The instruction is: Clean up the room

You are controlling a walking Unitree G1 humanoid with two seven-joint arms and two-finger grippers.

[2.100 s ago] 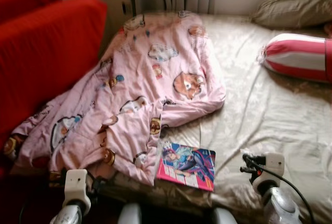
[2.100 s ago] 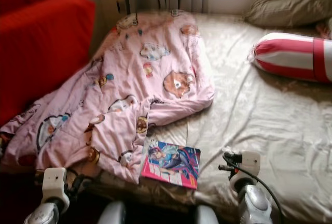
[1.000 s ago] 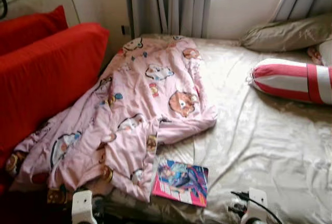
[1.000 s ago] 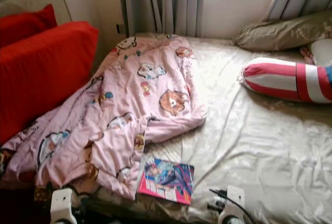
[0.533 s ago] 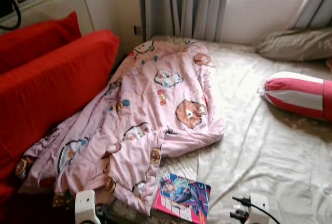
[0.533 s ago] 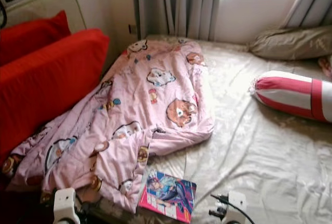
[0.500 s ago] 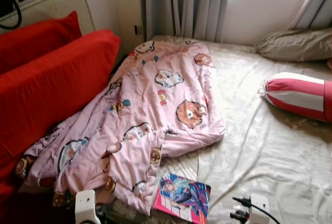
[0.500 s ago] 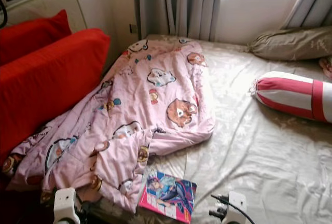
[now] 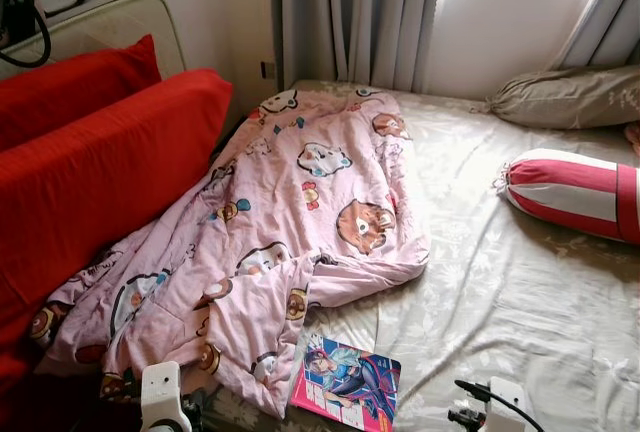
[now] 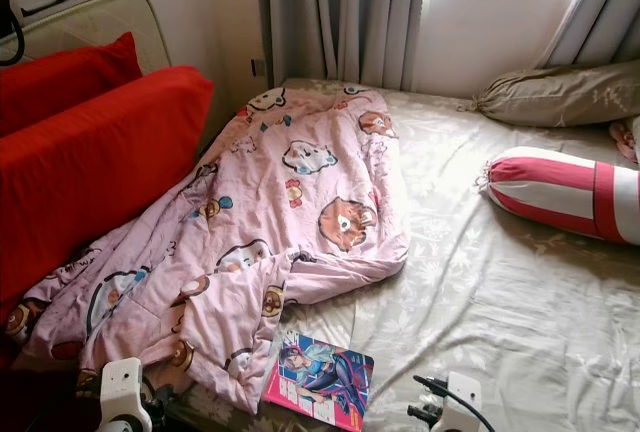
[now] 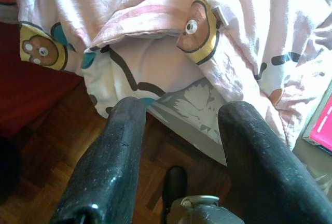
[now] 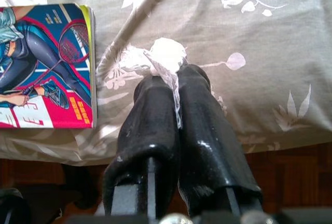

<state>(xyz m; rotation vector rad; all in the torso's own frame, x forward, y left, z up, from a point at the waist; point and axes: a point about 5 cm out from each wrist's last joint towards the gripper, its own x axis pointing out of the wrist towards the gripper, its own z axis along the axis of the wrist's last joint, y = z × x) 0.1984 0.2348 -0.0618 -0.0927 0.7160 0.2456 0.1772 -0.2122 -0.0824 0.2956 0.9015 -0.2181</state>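
The left tool hangs wide open over the wooden floor, just off the rumpled pink cartoon-print quilt draped over the bed's left side. It looks soft and bulky; I'd grab its hanging corner. The right wrist view reveals the right tool pinching crumpled white tissue beside the glossy magazine.
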